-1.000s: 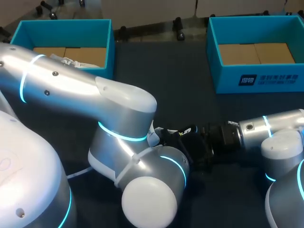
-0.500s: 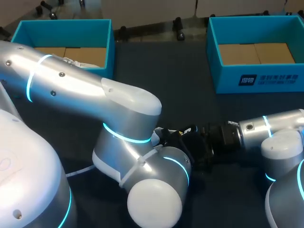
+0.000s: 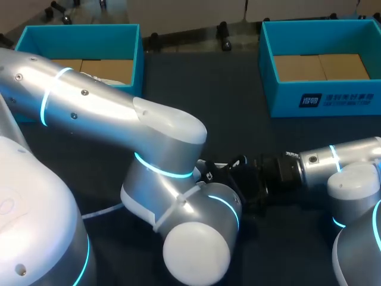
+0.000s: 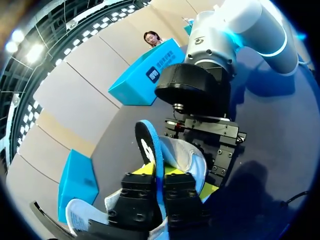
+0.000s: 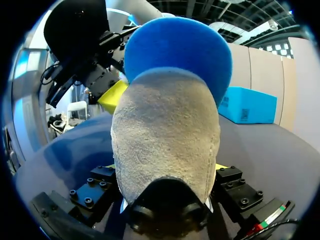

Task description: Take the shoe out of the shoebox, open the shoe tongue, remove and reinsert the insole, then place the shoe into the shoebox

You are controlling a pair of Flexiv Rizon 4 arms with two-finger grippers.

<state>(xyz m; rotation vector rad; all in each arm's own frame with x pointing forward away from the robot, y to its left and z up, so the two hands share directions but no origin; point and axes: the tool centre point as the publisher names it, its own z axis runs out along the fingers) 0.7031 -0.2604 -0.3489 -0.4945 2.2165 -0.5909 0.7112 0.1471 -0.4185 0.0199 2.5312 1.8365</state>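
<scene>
A grey suede shoe (image 5: pixel 167 145) lies between my right gripper's (image 5: pixel 167 172) fingers, touched on both sides, low over the dark table. Its blue insole (image 5: pixel 177 50) stands up out of the shoe. In the left wrist view the insole (image 4: pixel 146 142) shows edge-on, and my left gripper (image 4: pixel 159 172) is shut on it just above the shoe's white lining (image 4: pixel 189 159). In the head view the two grippers meet at the table's middle (image 3: pixel 238 176), and the left wrist hides the shoe. Teal shoeboxes stand at the back left (image 3: pixel 77 36) and back right (image 3: pixel 321 98).
Something white (image 3: pixel 89 76) lies in the left box, over its cardboard bottom. My left arm's big elbow (image 3: pixel 196 250) fills the near middle of the table. Dark bare tabletop (image 3: pixel 202 89) lies between the two boxes.
My left arm has shifted a little to the right and toward the near edge. The right arm has kept still.
</scene>
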